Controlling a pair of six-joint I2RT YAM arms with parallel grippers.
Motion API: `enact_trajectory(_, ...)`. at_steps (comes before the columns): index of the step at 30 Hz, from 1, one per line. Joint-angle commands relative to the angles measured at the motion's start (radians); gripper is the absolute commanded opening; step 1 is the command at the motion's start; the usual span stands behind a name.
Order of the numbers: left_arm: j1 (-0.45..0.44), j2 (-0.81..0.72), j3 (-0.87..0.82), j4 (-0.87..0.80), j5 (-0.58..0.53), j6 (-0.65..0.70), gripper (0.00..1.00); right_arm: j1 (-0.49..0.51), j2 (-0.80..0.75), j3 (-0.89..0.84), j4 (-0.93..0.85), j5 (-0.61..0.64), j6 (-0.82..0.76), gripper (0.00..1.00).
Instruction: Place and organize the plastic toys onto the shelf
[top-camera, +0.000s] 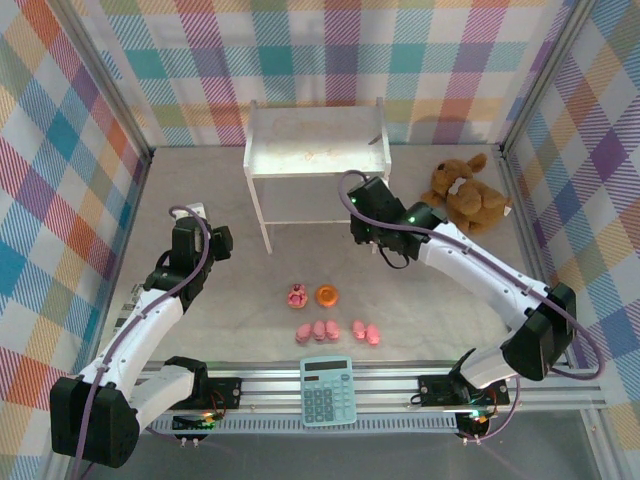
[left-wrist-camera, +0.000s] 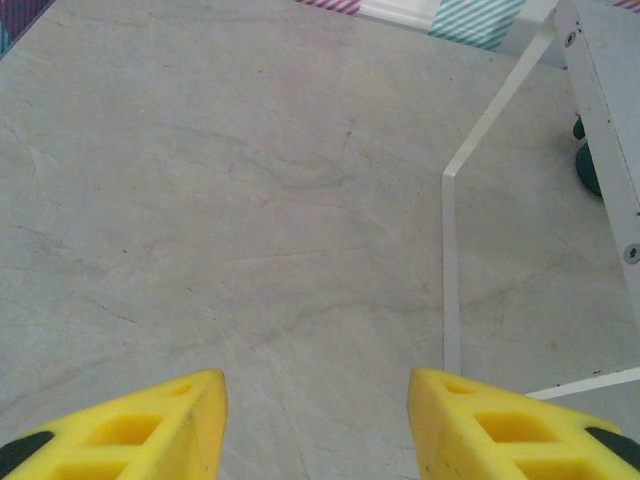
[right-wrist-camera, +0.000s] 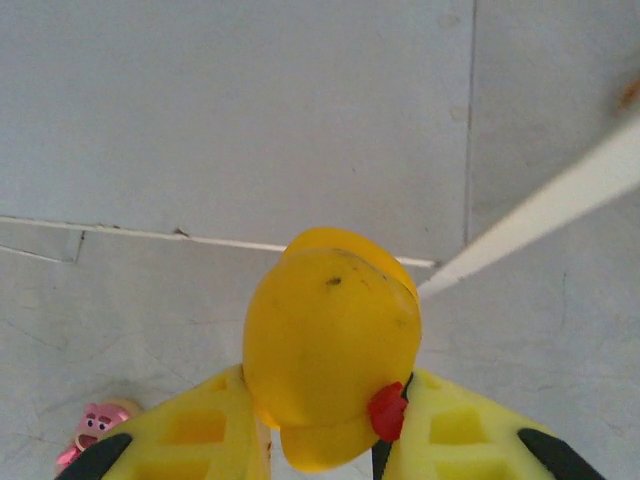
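The white shelf (top-camera: 318, 140) stands at the back centre of the table. My right gripper (right-wrist-camera: 330, 400) is shut on the yellow duck (right-wrist-camera: 330, 335), which has a red beak, and holds it by the shelf's front right corner (top-camera: 366, 212). A white shelf leg (right-wrist-camera: 560, 200) and a board edge lie just ahead of it, and a pink bear toy shows at the lower left. On the table lie a pink bear toy (top-camera: 298, 296), an orange ring (top-camera: 327, 295) and several pink pigs (top-camera: 320, 331). My left gripper (left-wrist-camera: 315, 400) is open over bare table, left of the shelf leg (left-wrist-camera: 449, 250).
A brown plush animal (top-camera: 468, 195) sits right of the shelf. A teal calculator (top-camera: 327, 390) lies on the front rail between the arm bases. Plaid walls close in the table on three sides.
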Motion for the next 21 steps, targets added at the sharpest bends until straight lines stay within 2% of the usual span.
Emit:
enact_trajectory(1,-0.012,0.007,0.031,-0.007,0.009,0.008,0.51,-0.008,0.032,0.044,0.014,-0.011,-0.056,0.08)
enact_trajectory(21,-0.012,0.017,0.04,-0.013,-0.002,0.02,0.51,-0.055,0.138,0.118,0.007,-0.07,-0.109,0.08)
